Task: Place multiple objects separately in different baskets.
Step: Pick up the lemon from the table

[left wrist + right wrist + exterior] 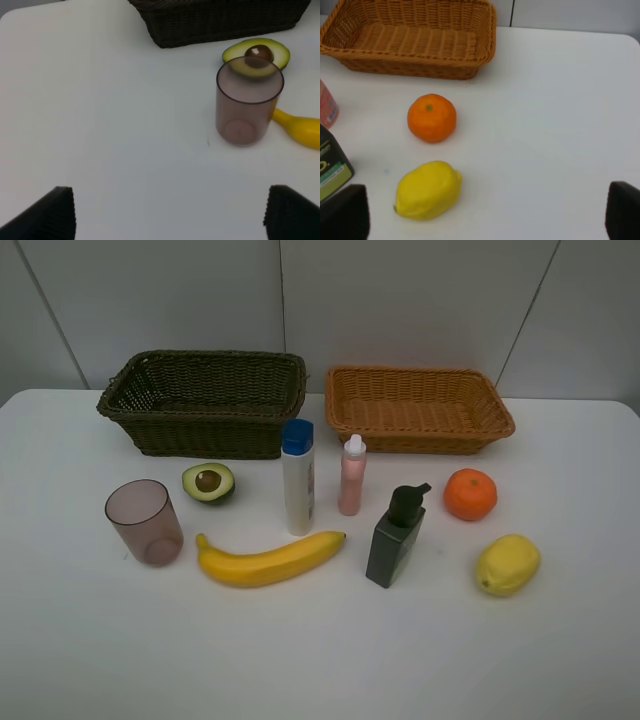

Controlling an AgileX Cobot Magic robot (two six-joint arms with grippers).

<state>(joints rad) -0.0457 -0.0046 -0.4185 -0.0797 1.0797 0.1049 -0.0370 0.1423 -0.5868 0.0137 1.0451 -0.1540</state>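
Table (90, 660): dark basket (205, 400) back left, tan basket (418, 408) back right. In front, none in a basket: banana (270, 562), white bottle (298, 485), pump bottle (395, 545), pink bottle (352, 480), cup (145, 523), lemon (508, 565), orange (470, 494), avocado (208, 482). Left gripper (170, 215), right gripper (487, 212): fingers spread wide, grasping nothing.

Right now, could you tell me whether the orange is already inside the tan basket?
No, the orange rests on the table in front of the tan basket.
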